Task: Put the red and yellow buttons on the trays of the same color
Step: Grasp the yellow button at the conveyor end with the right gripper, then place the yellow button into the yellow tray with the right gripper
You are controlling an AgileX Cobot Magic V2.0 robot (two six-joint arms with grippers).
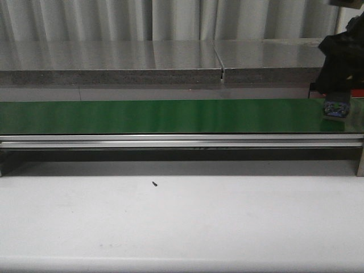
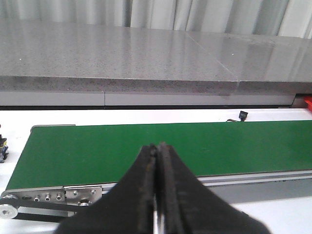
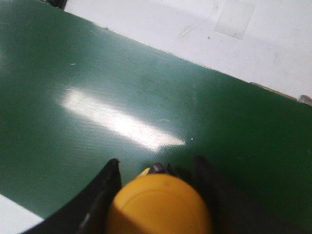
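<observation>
Gleaming green conveyor belt, white table, apparently grey curtain behind

The front view looks forward, low and level, across the white desk at the long side of the green conveyor belt, with the right claw at the belt's far right end. The left wrist view sits behind the left claw, tilted a little downward over the belt from the robot's side toward the grey ledge behind, which the front view shares. The right wrist view looks steeply down from very near, the belt filling most of it.
</observation>
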